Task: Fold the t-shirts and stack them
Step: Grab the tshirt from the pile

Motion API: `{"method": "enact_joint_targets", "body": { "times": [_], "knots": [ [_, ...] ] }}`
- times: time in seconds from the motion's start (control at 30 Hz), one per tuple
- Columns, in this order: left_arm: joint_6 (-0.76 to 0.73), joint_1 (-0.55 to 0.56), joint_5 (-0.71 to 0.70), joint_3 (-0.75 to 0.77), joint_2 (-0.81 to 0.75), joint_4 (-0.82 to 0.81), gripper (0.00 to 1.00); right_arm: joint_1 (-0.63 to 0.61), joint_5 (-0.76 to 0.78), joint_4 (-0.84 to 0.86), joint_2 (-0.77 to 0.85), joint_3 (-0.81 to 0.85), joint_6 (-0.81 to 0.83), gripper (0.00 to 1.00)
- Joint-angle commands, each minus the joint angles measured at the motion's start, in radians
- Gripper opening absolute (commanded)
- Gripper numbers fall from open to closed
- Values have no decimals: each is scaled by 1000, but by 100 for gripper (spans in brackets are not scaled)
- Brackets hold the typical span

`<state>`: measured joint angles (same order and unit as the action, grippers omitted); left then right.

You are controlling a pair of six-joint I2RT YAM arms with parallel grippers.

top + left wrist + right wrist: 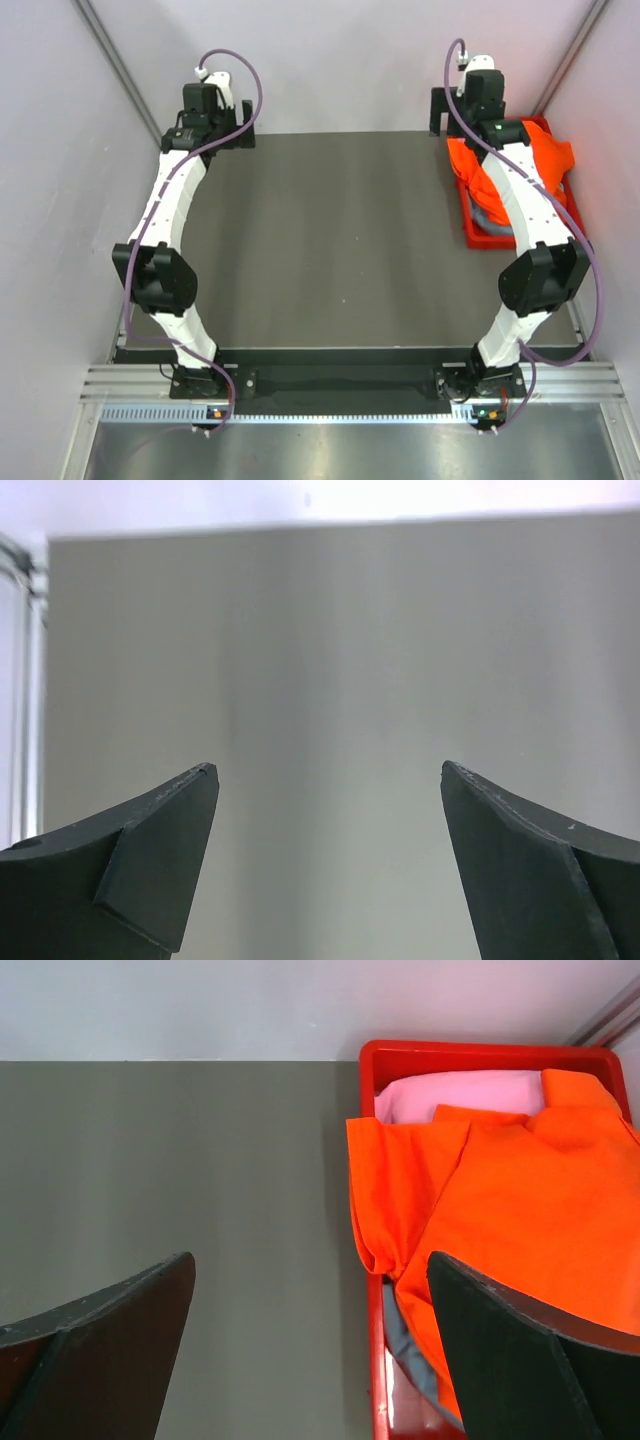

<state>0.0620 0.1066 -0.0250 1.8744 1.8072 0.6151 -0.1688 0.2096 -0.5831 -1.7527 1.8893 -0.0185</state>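
A bright orange t-shirt point(555, 160) lies crumpled on top of a pile in the red bin point(480, 240) at the far right of the table. In the right wrist view the orange t-shirt point(520, 1200) drapes over the bin's left wall point(375, 1360). A pink t-shirt point(450, 1095) shows behind it and a grey-blue one point(405, 1340) beneath it. My right gripper point(310, 1260) is open and empty, above the mat just left of the bin. My left gripper point(330, 770) is open and empty over bare mat at the far left point(215, 128).
The dark grey mat point(330, 240) covers the table between the arms. White walls close the back and both sides. A metal rail point(340, 385) runs along the near edge by the arm bases.
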Motion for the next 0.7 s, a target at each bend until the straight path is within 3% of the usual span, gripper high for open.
{"method": "enact_joint_targets", "body": {
  "times": [0.0, 0.2, 0.67],
  "knots": [
    [16, 2, -26, 26, -34, -58, 97, -21, 82, 23, 24, 28, 9, 100],
    [-11, 4, -27, -4, -45, -61, 97, -14, 125, 51, 19, 39, 201, 100],
    [-88, 5, -1, -198, -104, -49, 96, 225, 76, -14, -195, 2, 189, 100]
  ]
}}
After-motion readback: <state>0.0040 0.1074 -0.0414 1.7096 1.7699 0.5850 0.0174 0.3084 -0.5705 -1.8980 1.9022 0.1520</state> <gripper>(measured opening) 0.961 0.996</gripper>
